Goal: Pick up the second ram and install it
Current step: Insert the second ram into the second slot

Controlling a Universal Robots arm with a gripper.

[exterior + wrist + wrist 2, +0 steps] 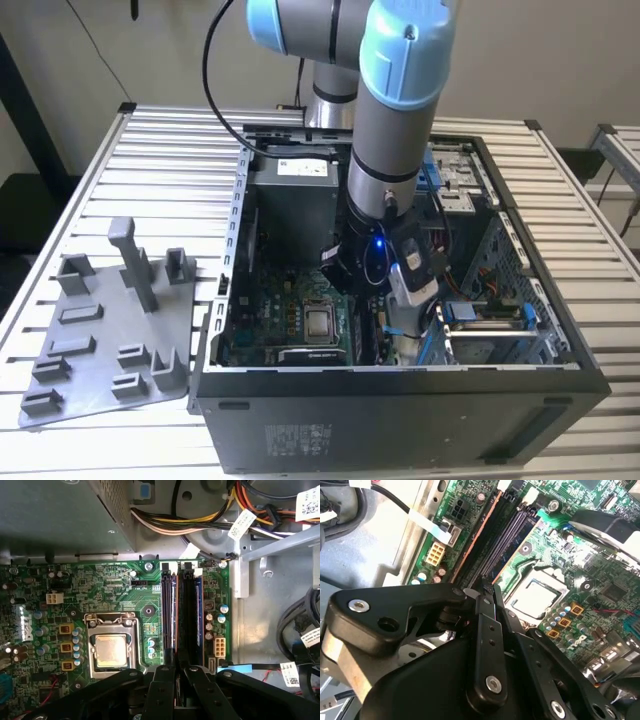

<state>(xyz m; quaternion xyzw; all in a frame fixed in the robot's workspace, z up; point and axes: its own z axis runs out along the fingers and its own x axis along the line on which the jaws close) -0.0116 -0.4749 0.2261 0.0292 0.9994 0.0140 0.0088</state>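
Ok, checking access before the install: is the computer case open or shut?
Open: the computer case has its side uncovered, the motherboard exposed, the arm reaching inside.

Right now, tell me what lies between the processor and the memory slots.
In the first wrist view, a strip of green motherboard carrying a few small blue capacitors separates the processor from the memory slots.

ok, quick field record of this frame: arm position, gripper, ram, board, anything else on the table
arm: reaching down into the open computer case, above the motherboard
gripper: fingers close together over the memory slots
second ram: a thin edge between the fingers looks like it, but not certain
processor socket: metal-capped chip beside the slots
cables: bundle near the case wall
grey fixture tray: on the table, on the exterior view's left
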